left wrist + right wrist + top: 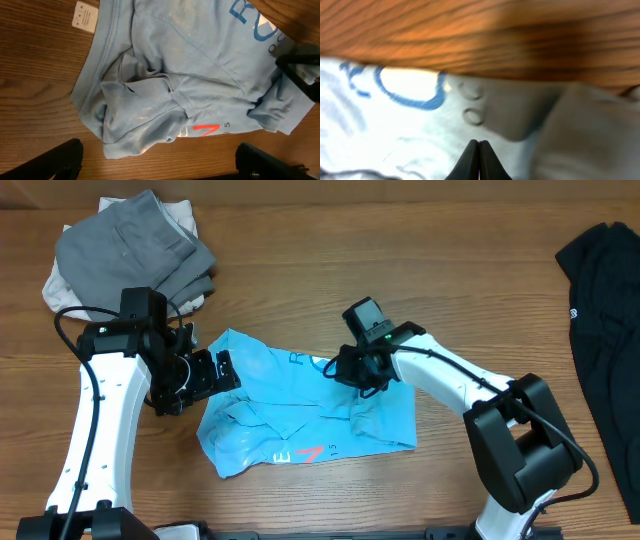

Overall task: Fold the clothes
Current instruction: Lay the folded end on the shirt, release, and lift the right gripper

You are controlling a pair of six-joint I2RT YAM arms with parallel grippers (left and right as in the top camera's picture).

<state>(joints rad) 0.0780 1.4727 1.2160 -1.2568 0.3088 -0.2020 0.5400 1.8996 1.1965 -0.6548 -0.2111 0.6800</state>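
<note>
Soft light blue T-shirt (300, 415) lies crumpled mid-frame on the grained wooden tabletop (300, 270) — left gripper (212, 372) jaws wide apart, right gripper (352, 370) jaws pressed together.

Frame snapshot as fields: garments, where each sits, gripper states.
table: wood, bare between garments
light blue T-shirt: centre, crumpled, not yet folded
grey and off-white pile: top left of the overhead view
black garment: right edge, partly out of view
left gripper: open, at the shirt's left edge
right gripper: shut, by the shirt's blue print; grip on the fabric unclear
</note>
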